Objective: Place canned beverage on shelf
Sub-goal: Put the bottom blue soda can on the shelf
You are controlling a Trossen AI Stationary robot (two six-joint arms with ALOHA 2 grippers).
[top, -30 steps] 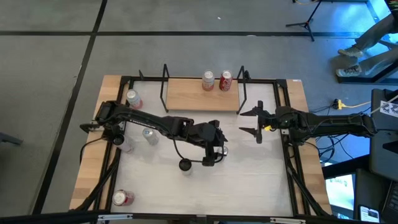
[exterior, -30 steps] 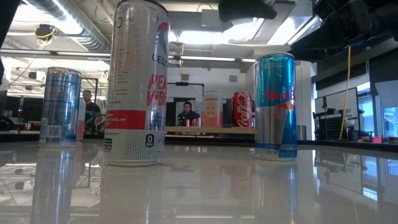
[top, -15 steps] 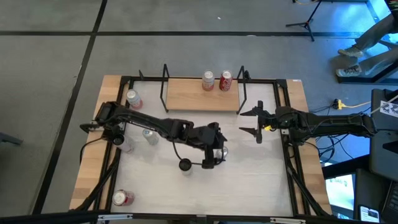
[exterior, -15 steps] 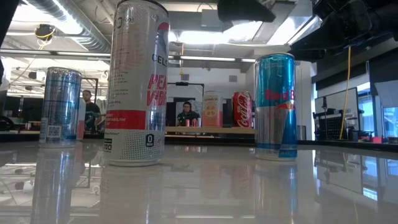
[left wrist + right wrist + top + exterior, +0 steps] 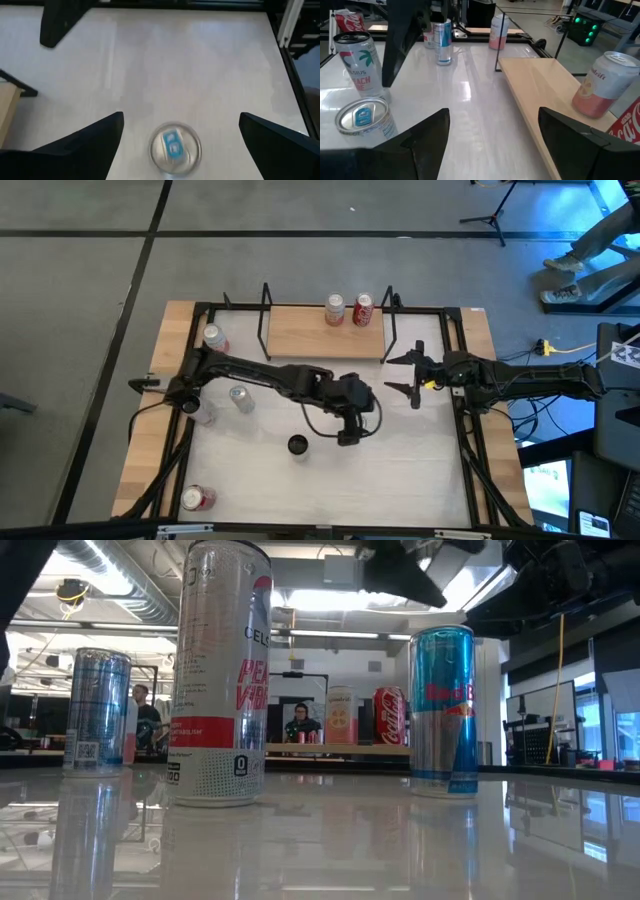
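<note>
A blue-and-silver can stands upright on the white table, in the low view (image 5: pixel 443 710) and the right wrist view (image 5: pixel 362 117). In the left wrist view its top (image 5: pixel 175 147) shows from above, between the fingers. My left gripper (image 5: pixel 351 417) is open, points down and is above this can, which it hides in the high view. My right gripper (image 5: pixel 403 375) is open and empty by the right end of the shelf (image 5: pixel 300 330). A peach can (image 5: pixel 333 310) and a red cola can (image 5: pixel 363 308) stand on the shelf's far right part.
A tall white can (image 5: pixel 218 670), dark-topped (image 5: pixel 297 445), stands near and left of the gripper. More cans stand at the left (image 5: pixel 238 395), far left (image 5: pixel 213 338) and near left corner (image 5: pixel 197 498). Black rod uprights (image 5: pixel 265 320) end the shelf. People show in the room behind (image 5: pixel 300 722).
My left gripper has moved a little toward the table's right and far edges, away from the tall white can, and now covers the blue-and-silver can from above. The left arm has stretched out further. The cans have kept still.
</note>
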